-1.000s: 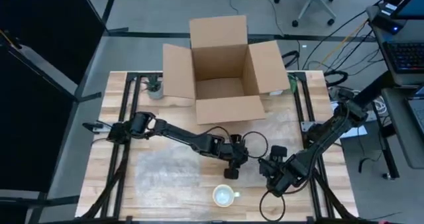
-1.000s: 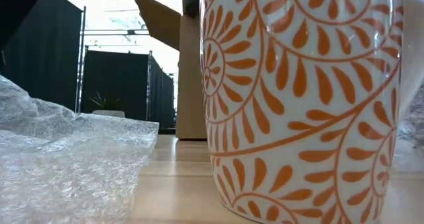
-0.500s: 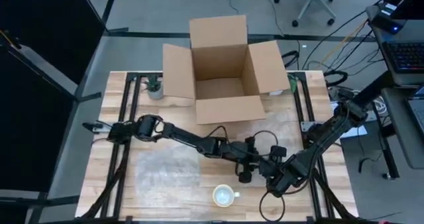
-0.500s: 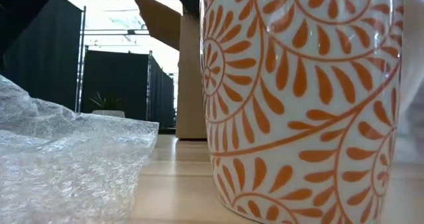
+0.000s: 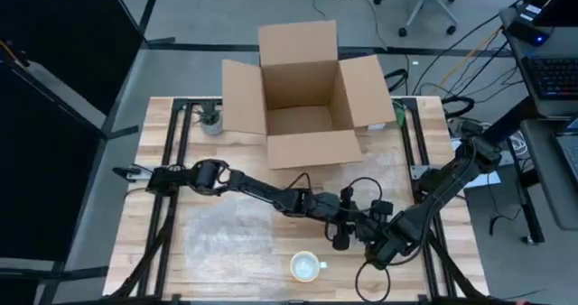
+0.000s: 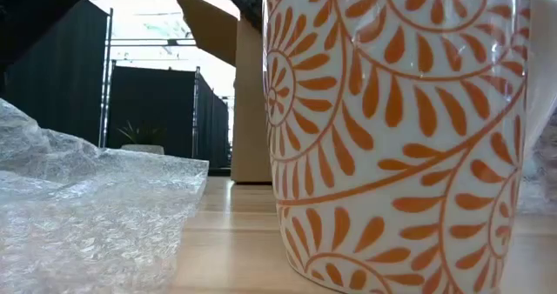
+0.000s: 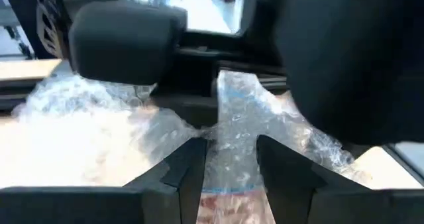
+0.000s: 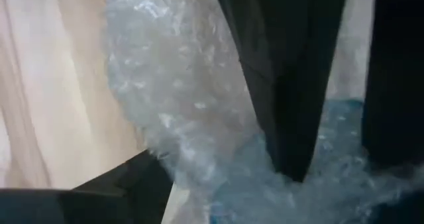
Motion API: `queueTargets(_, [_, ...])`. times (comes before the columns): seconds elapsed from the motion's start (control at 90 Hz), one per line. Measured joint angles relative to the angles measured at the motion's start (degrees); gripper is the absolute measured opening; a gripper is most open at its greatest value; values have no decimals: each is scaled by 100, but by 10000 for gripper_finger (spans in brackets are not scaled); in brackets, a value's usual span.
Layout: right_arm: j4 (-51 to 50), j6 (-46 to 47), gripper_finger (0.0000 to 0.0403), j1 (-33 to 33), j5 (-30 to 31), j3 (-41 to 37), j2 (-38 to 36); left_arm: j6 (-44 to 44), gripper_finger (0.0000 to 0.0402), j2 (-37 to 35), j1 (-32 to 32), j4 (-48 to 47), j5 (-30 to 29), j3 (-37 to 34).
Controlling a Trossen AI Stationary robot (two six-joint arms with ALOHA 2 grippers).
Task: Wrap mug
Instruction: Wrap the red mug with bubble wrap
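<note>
- The mug [image 5: 307, 267] is bare so far, standing upright near the tabletop's front edge, a bit right of the middle. The low view shows its orange leaf pattern with nothing wrapped around it, so I'd say the wrapping itself hasn't begun.
- One sheet of bubble wrap [image 5: 228, 232] lies flat on the tabletop just beside the mug, toward the left edge — close but not under it, as far as I can tell.
- There's a second sheet of bubble wrap [image 8: 185, 111] at the grippers, to the right of and behind the mug, and it fills both wrist views.
- Left gripper [image 5: 340, 235]: arm stretched low from the left edge across the middle, fingers [image 7: 185, 164] parted a little with wrap lying in the gap. No firm pinch that I can see.
- Right gripper [image 5: 377, 242]: arm folded in from the right edge, almost touching the left one. Wrap bunches against its fingers — can't tell if it's clamped.
- Still to do: get wrap to the mug and roll it up. The open cardboard box [image 5: 302, 93] waits at the back edge.
</note>
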Motion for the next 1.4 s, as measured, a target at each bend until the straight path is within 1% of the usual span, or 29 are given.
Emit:
queueTargets(0.233, [-224, 243, 270, -15, -294, 59, -310, 13, 127, 17, 19, -46, 11, 19])
queueTargets(0.467, [-968, 284, 270, 29, -276, 678, -885, 2, 127, 22, 20, -86, 12, 15])
queueTargets(0.533, [-1004, 290, 270, 74, -257, 754, -1068, 8, 127, 22, 20, -86, 11, 10])
queueTargets(0.622, [-897, 305, 270, 163, 21, 761, -1214, 10, 127, 24, 22, -90, 10, 8])
queueTargets(0.722, [-631, 208, 270, 268, 388, 755, -1151, 8, 127, 26, 22, -101, 8, 6])
queueTargets(0.822, [-312, 147, 270, 291, 390, 575, -937, 7, 127, 26, 24, -105, 9, 4])
queueTargets(0.889, [-68, 186, 270, 291, 236, 352, -777, 13, 127, 26, 24, -105, 8, 3])
queueTargets(1.022, [76, 471, 270, 291, -31, -34, -492, -5, 127, 26, 24, -101, 6, -1])
queueTargets(1.1, [124, 592, 270, 291, 1, -190, -450, -5, 127, 28, 24, -88, 4, -3])
queueTargets(1.4, [1029, 602, 270, 253, 152, -863, -465, -11, 127, 7, 24, -99, 4, -7])
